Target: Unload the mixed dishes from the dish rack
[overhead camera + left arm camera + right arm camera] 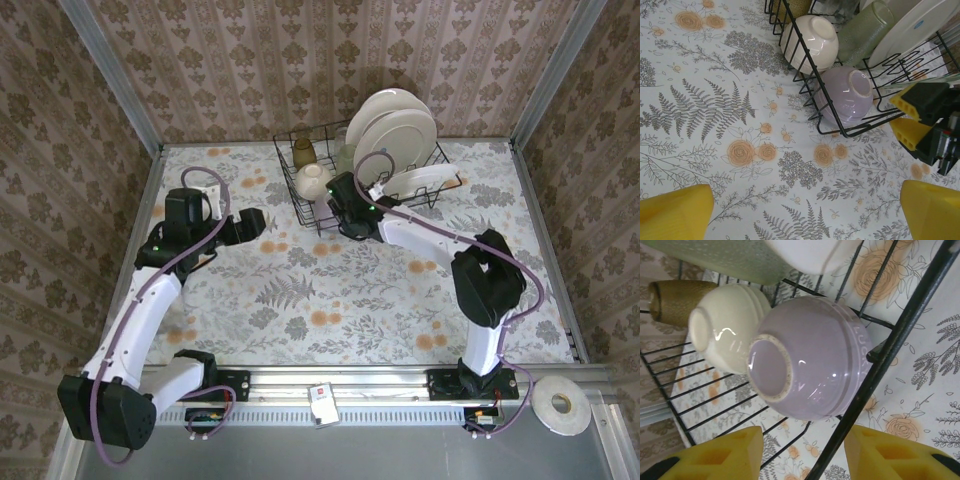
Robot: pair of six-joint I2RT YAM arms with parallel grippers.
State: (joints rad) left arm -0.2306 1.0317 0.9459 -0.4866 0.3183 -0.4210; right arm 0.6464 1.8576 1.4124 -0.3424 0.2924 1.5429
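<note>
0 dishes out: plates (395, 125), glass (862, 32), cup (675, 300), cream bowl (810, 42), lavender bowl (810, 357) in the rack (890, 347); left gripper (802, 210), right gripper (804, 440) parted, empty.

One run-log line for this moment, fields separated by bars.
right gripper: open, near lavender bowl in rack | left gripper: open, above table | held: nothing

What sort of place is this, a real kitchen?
Probably a staged test cell, not a kitchen: wallpapered panels in metal framing surround a floral tablecloth, a dish rack sits on it, and a mounting rail runs along the near edge.
</note>
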